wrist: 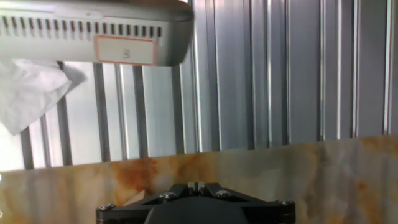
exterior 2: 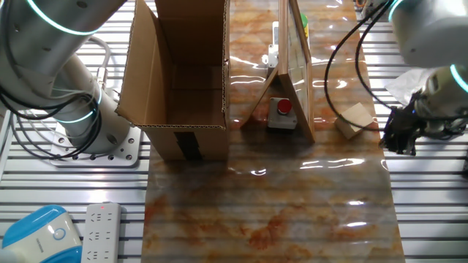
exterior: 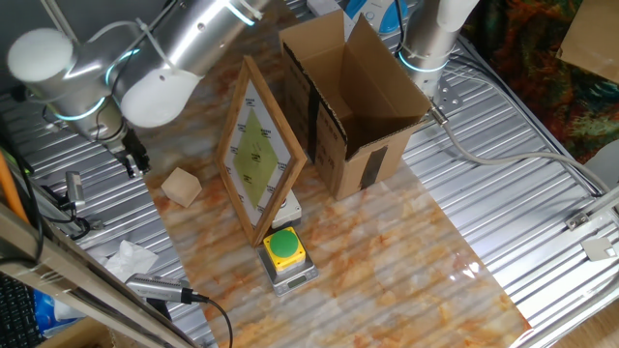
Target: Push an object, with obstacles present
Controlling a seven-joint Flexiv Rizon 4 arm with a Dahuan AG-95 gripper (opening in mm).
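The arm's gripper (exterior: 135,159) hung low at the left edge of the marbled mat (exterior: 387,251), just beside the small wooden cube (exterior: 181,186).

The cube lay on the mat's left side, apart from the framed board (exterior: 257,150) with its green diamond, which leaned upright to its right. The yellow push-button (exterior: 283,248) sat nearer, at the foot of the board, and the open cardboard box (exterior: 348,106) stood farther right. The fingers were closed.
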